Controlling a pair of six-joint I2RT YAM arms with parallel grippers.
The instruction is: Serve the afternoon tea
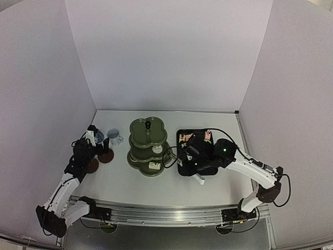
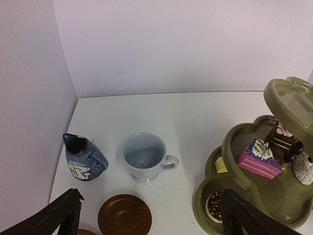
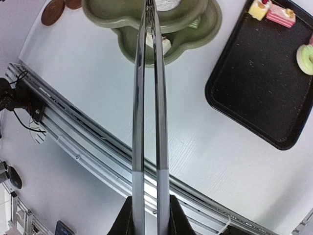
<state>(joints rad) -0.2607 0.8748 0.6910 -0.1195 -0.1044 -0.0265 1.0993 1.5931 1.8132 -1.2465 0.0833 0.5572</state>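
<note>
**Afternoon tea part-served: tongs at the stand, cups off their coasters**

A white desk carries it all. At its middle the olive-green three-tier flower-shaped stand sits between the arms, where either can reach it. Just right of it lies the black rectangular tray, most of its floor bare. The right tool is clamped on the long metal tongs, pinching their blades nearly together and aiming them at the stand's tiers, probably so cakes travel unsquashed. Whether the tips carry one I cannot tell.

On the left, the pale blue handled cup and the darker blue patterned cup stand on bare desk just behind a round brown coaster. The left tool hangs near them, jaws wide apart and holding nothing, seemingly placed to seat a cup.

Smallest come the cakes. A pink slice with purple icing and a chocolate cake rest on the stand's middle tier. A pink-and-white slice, a yellow cake square and a green-iced doughnut wait at the tray's far end.
</note>
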